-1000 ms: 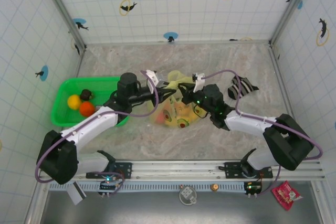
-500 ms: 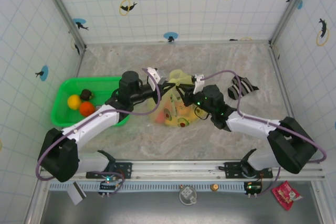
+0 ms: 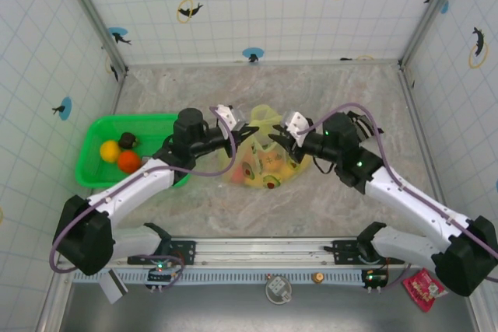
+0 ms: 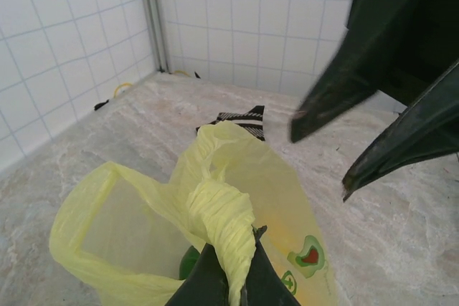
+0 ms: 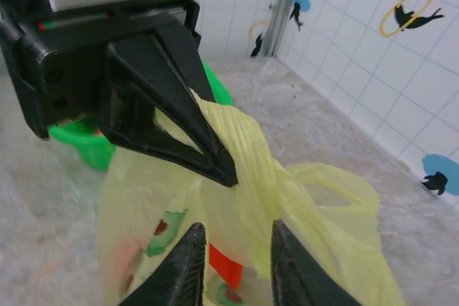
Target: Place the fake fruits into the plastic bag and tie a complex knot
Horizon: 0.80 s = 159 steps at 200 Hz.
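- White tiled walls with dolphin stickers enclose a marbled table.
- Mid-table, between the two arms, sits the plastic bag, pale yellow, with fake fruits showing through its film.
- On the left arm, the left tool is clamped on a twisted rope of the bag's film and holds it upright; a wide loop of film gapes beside it.
- Facing it, the right tool hovers just beside that twisted film, jaws parted and gripping nothing.
- At the table's left, a green basket holds a yellow fruit, an orange fruit and a dark brown fruit.
- Beyond the bag lies a striped cloth.
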Tool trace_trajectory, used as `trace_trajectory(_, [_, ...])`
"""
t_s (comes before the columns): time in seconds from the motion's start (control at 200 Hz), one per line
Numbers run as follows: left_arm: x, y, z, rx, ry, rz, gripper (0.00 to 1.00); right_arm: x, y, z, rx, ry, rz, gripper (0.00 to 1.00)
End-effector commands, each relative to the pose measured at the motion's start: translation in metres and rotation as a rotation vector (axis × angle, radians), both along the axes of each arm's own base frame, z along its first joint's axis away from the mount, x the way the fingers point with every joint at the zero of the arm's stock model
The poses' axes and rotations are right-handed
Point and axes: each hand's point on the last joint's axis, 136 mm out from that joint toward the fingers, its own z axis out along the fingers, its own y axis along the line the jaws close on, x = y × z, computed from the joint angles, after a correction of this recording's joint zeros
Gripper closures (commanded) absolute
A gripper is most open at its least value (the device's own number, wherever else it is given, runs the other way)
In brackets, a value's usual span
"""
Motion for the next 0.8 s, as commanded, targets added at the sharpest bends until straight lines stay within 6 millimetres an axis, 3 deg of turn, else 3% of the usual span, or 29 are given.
trace_trajectory(0.0, [-0.015,-0.001,0.002,0.002,-0.053,-0.064,1.00,-0.002,-0.003,-0.024,-0.292,-0.160,0.173,0.66])
trace_trajectory(0.115, [-0.018,-0.001,0.000,0.006,-0.057,-0.076,1.00,0.010,0.002,-0.018,-0.389,-0.222,0.239,0.62])
trace_trajectory(0.465, [-0.024,-0.003,-0.007,0.026,-0.066,-0.102,1.00,0.008,0.024,-0.002,-0.414,-0.146,0.413,0.60])
trace_trajectory(0.791, [-0.025,-0.003,-0.007,0.027,-0.069,-0.103,1.00,0.003,0.022,-0.018,-0.419,-0.096,0.423,0.54])
